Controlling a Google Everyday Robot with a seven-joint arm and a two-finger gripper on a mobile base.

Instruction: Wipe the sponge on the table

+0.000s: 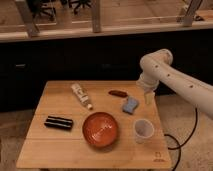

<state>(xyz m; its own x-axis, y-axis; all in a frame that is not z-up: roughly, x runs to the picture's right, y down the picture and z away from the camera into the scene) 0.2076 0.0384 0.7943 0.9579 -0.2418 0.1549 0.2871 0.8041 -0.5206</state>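
Observation:
The light-blue sponge (131,105) lies flat on the right half of the light wooden table (55,150), between a dark red oblong item (118,93) and a white cup (143,131). My gripper (147,98) hangs from the white arm at the table's right edge. It points down, just to the right of the sponge and well above it, and holds nothing that I can see.
A red-orange bowl (101,129) sits at the front centre. A white tube (81,95) lies at the back and a black oblong case (58,122) on the left. A cable (175,145) runs down by the right edge. A dark wall stands behind.

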